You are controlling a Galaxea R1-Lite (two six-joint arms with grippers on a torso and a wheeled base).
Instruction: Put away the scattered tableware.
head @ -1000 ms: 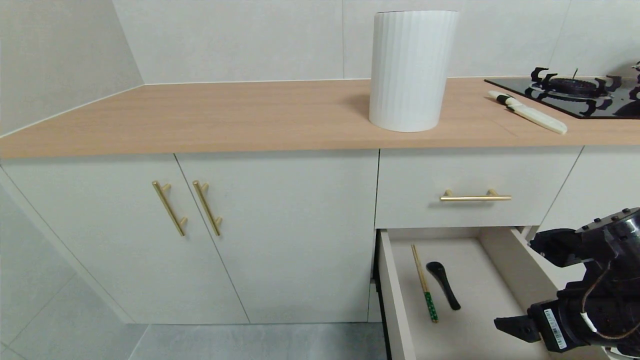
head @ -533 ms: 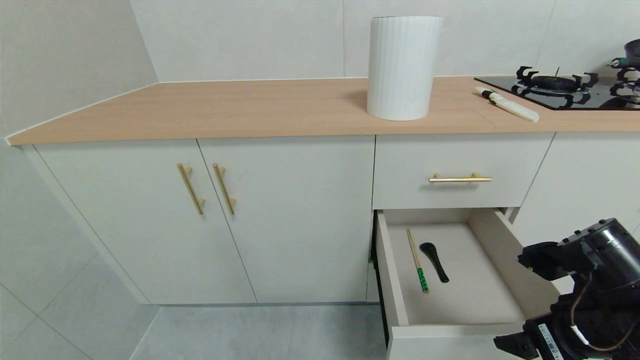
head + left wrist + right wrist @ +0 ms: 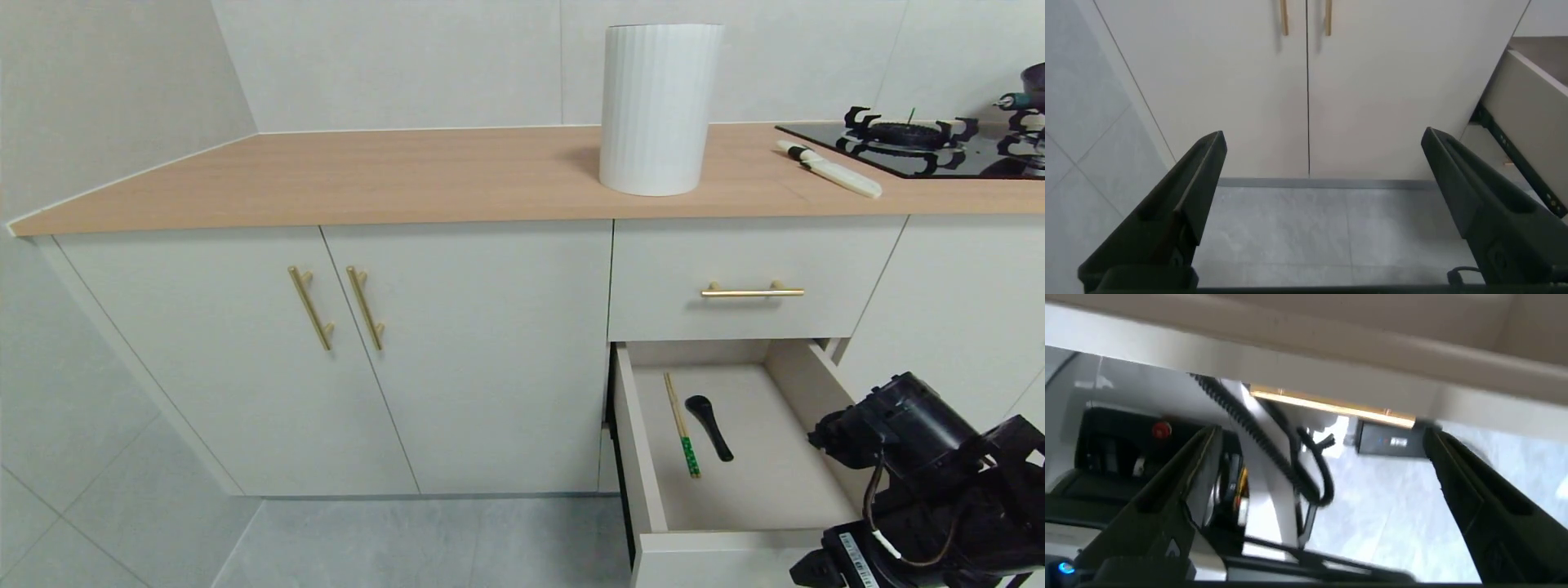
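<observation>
Chopsticks (image 3: 680, 425) and a black spoon (image 3: 709, 426) lie side by side, not touching, toward the left of the open lower drawer (image 3: 645, 457). A pale-handled knife (image 3: 829, 169) lies out on the countertop (image 3: 408, 175), between the ribbed white canister (image 3: 657, 110) and the stove (image 3: 906, 147). The right gripper (image 3: 1321, 433) hangs low by the drawer's front right corner, jaws spread wide with nothing in them, the brass handle (image 3: 1331, 406) just ahead of it. The left gripper (image 3: 1323, 139) is equally wide and empty, facing the cabinet doors (image 3: 1306, 82) above the floor. To my eye the knife is the piece left to collect. The arm should rise well clear of the drawer front, approach from above, close across the handle rather than the blade, and carry it level to the bare right half of the drawer.
</observation>
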